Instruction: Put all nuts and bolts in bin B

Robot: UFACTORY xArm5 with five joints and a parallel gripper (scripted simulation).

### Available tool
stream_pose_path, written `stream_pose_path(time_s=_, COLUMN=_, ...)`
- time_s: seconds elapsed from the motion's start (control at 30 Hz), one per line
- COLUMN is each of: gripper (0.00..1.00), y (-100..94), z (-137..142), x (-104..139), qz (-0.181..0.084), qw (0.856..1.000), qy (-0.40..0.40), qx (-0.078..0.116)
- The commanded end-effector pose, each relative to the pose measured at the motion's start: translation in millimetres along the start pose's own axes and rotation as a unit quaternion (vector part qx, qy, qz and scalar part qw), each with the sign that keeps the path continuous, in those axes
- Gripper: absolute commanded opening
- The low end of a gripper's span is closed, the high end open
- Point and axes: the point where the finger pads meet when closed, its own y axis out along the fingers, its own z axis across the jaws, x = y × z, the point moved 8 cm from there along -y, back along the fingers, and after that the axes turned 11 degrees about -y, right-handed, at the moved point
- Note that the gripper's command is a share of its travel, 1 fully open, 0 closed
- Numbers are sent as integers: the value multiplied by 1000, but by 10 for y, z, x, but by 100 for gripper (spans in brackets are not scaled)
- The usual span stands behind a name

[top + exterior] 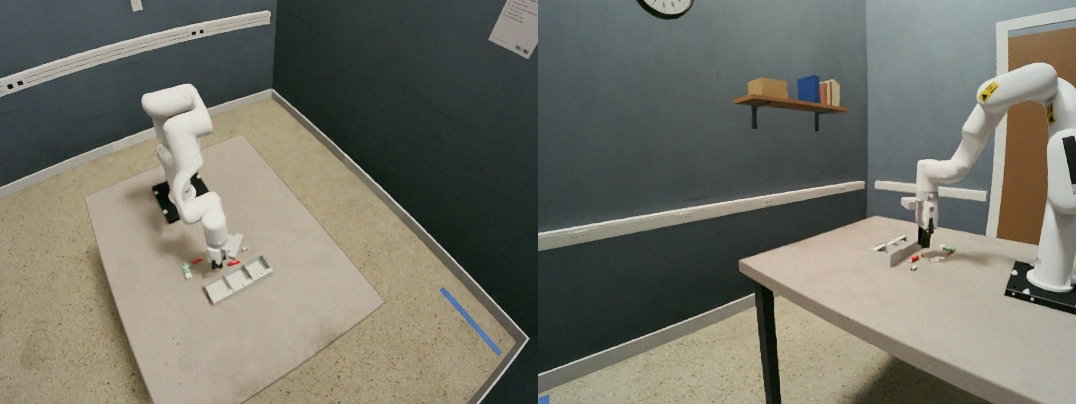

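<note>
1. Table [280, 320]: grey-beige top on dark legs, carrying everything I list below.

2. Arm [182, 145]: white, mounted on a black base plate [159, 192] at the far side of the table and bent down toward the parts.

3. Bins [238, 280]: one pale grey row of three open compartments, standing flat on the table, just near of the gripper in the top view. I cannot read any letters on them, so I cannot tell which is B.

4. Gripper [215, 264]: pointing straight down, its dark fingertips low over the table between two red pieces and just far of the bin row. I see the fingers partly closed, about a third open, and nothing that I can make out between them.

5. Small parts: a red piece [196, 261] left of the gripper, another red piece [233, 262] right of it, close to the bins; a green-and-white cluster [187, 270] further left; a small white piece [245, 248] beside the wrist. All lie on the table outside the bins; too small for me to tell nuts from bolts.
</note>
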Motion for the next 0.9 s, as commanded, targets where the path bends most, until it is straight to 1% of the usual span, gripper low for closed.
stream_pose_path(time_s=0.0, gripper=32, y=163, z=19, x=-17, qz=2, qw=1000, qy=0, qx=2)
stream_pose_path(time_s=0.03, gripper=32, y=203, z=20, x=-18, qz=2, qw=1000, qy=0, qx=2)
stream_pose_path(time_s=0.1, gripper=32, y=203, z=20, x=-18, qz=2, qw=1000, qy=0, qx=2)
stream_pose_path(time_s=0.17, gripper=32, y=283, z=23, x=-21, qz=2, qw=1000, qy=0, qx=2)
stream_pose_path(time_s=0.3, gripper=32, y=287, z=24, x=-22, qz=2, qw=1000, qy=0, qx=2)
stream_pose_path(time_s=0.6, gripper=32, y=407, z=18, x=-20, qz=2, qw=1000, qy=0, qx=2)
stream_pose_path(time_s=0.87, gripper=32, y=407, z=18, x=-20, qz=2, qw=1000, qy=0, qx=2)
